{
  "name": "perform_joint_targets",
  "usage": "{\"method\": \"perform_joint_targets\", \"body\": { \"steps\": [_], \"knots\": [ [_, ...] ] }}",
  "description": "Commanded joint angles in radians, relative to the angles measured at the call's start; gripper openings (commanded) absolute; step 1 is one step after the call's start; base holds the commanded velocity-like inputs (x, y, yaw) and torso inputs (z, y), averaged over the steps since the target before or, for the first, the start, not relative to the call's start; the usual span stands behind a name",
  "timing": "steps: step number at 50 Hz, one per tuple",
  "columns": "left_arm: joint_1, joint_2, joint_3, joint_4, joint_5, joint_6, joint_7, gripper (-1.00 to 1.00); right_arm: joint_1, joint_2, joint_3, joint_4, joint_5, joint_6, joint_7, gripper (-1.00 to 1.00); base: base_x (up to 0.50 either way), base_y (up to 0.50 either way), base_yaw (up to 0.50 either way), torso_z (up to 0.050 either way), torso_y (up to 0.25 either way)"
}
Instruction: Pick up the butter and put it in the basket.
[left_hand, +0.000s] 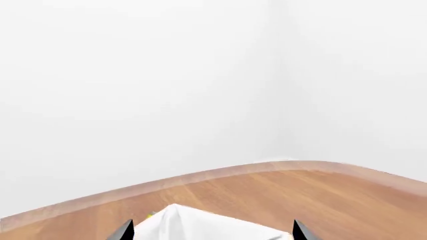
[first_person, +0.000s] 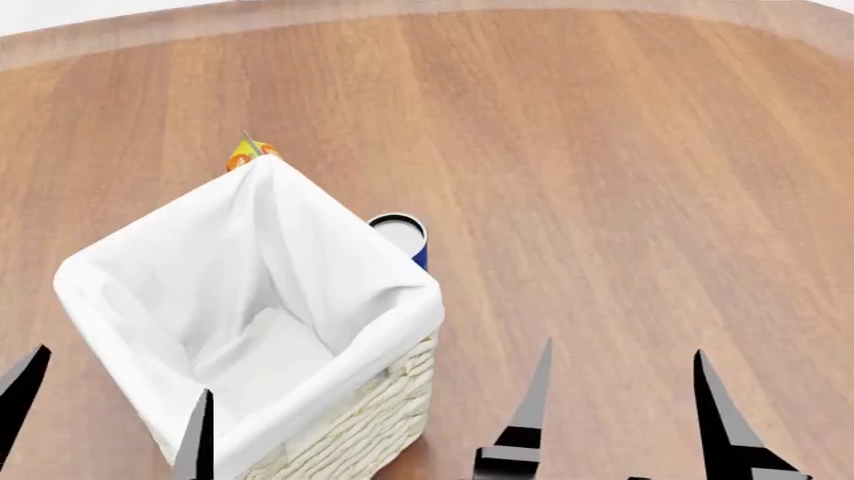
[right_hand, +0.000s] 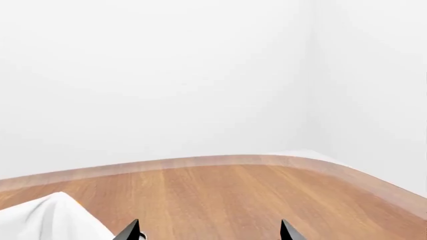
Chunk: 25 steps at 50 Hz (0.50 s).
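Note:
The basket (first_person: 374, 420) is tall pale wicker with white cloth lining and stands at the near left of the wooden floor. I see only white cloth inside it. The butter is not in view in any frame. My left gripper (first_person: 114, 400) is open and empty, its fingertips spread over the basket's near corner. In the left wrist view the left gripper (left_hand: 212, 231) is open above the basket's cloth rim (left_hand: 193, 225). My right gripper (first_person: 621, 395) is open and empty to the right of the basket; it is also open over bare floor in the right wrist view (right_hand: 209, 231).
A blue can (first_person: 400, 236) with a pale top stands against the basket's far right side. An orange and yellow object (first_person: 247, 152) peeks out behind the basket's far corner. White walls (left_hand: 200, 75) bound the wooden floor (first_person: 641, 180).

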Motion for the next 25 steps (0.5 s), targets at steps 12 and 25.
{"method": "perform_joint_targets", "body": {
  "steps": [12,25],
  "knots": [
    [0.217,-0.022,0.086,-0.12,0.078,0.287,0.045,1.0,-0.008,-0.012,0.003,0.016,-0.009,-0.018,-0.028,1.0,0.0,0.0,0.0,0.0,0.0],
    [0.271,-0.036,0.101,-0.196,0.081,0.374,0.035,1.0,-0.005,-0.005,-0.004,0.014,-0.006,-0.012,-0.018,1.0,0.0,0.0,0.0,0.0,0.0]
  ]
}}
